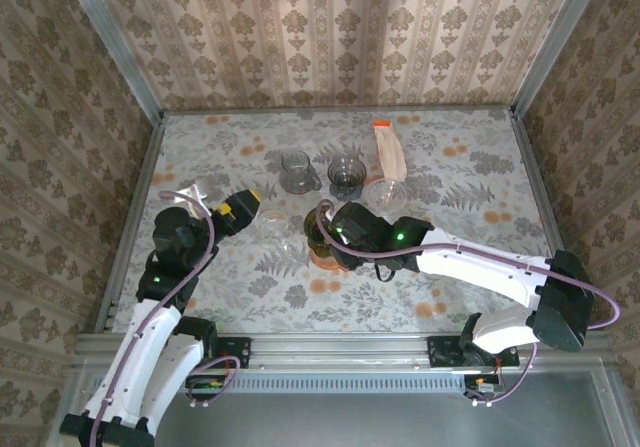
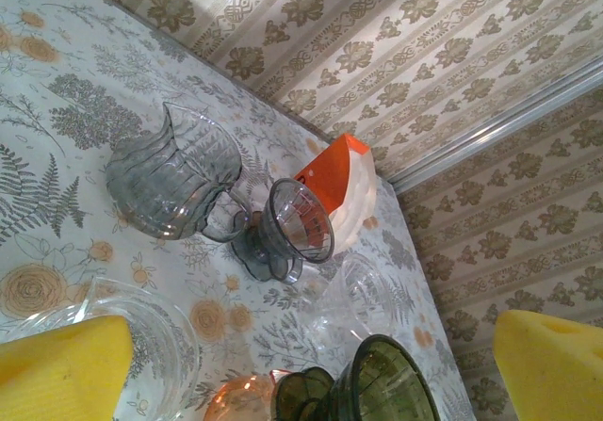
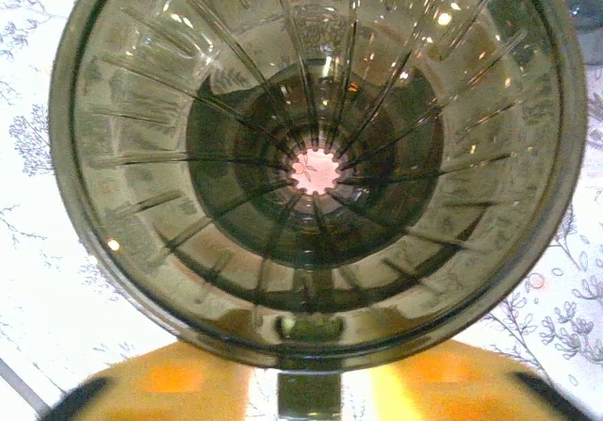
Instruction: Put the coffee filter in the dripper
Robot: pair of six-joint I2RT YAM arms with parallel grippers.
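The coffee filter [image 1: 388, 149] [image 2: 350, 187] is a white stack with an orange top, lying at the back of the table. A dark green dripper [image 1: 318, 235] [image 2: 391, 383] [image 3: 316, 157] sits on an orange glass server [image 2: 236, 397] at mid-table. My right gripper [image 1: 338, 229] [image 3: 306, 391] hovers at its rim. Its yellow pads [image 3: 170, 383] stand either side of the dripper's handle tab with gaps showing, so it is open. The dripper's ribbed cone holds nothing. My left gripper [image 1: 243, 207] [image 2: 311, 369] is wide open to the dripper's left, with nothing in it.
Between the filter stack and the green dripper stand a grey dripper [image 1: 346, 172] [image 2: 294, 228], a grey glass pitcher [image 1: 296, 172] [image 2: 170, 181] and a clear dripper [image 1: 385, 195] [image 2: 367, 294]. A clear glass vessel [image 1: 270, 229] [image 2: 141, 336] sits just under my left gripper.
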